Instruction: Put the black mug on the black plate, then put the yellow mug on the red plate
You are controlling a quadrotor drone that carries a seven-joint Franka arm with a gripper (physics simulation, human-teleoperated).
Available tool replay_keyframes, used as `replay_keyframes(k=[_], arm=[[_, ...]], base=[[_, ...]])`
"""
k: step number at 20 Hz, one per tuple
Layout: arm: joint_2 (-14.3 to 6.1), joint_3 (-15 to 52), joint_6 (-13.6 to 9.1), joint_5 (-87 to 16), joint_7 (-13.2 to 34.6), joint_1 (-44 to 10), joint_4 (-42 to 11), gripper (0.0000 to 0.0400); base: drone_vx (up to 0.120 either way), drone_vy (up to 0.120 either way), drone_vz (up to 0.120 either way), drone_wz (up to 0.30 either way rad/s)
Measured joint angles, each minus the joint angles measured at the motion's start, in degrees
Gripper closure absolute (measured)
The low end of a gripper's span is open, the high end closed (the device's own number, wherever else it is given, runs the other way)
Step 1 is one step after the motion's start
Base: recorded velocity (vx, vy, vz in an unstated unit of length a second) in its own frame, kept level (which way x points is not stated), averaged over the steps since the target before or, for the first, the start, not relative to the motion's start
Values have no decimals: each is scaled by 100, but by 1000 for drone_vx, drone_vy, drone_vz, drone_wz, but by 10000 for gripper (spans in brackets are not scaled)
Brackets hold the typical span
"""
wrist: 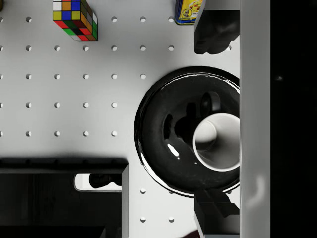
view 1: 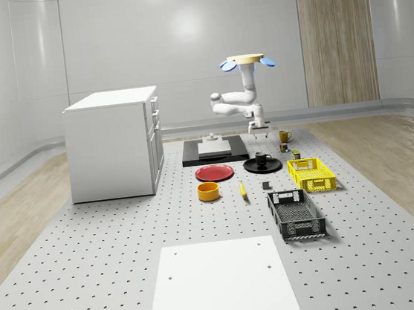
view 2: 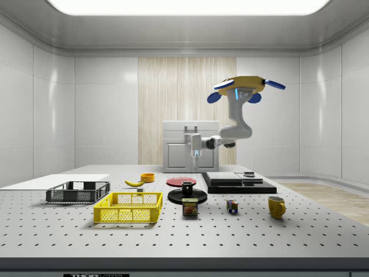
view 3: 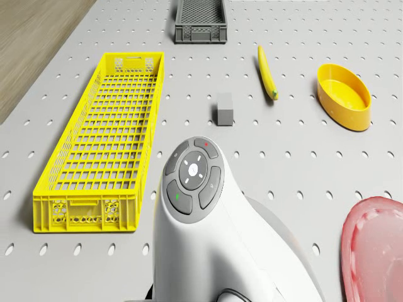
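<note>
Above the black plate [view 1: 262, 165] the drone [view 1: 249, 61] hovers; tool [view 1: 256, 129] open, empty. Black mug [view 1: 263, 158] already on that plate; yellow mug [view 1: 285, 135] on worktop [view 1: 127, 239], well apart from red plate [view 1: 215, 173]. Risk: descending fingers clipping the black mug.

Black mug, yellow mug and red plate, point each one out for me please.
black mug [view 1: 262, 158]: whole-scene view, on its side wall, atop the black plate.
yellow mug [view 2: 276, 206]: side view, on its body.
red plate [view 1: 214, 173]: whole-scene view, on its flat middle.
</note>
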Motion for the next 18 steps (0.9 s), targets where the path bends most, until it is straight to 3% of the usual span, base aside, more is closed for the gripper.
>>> replay_keyframes(k=[6, 10, 18], arm=[[3, 1, -4, 0, -1, 1, -1, 0], [5, 1, -6, -1, -1, 2, -1, 0], [9, 1, -9, -2, -2, 4, -1, 0]], base=[[-120, 120, 0, 0], [-120, 120, 110, 0], [-120, 120, 0, 0]])
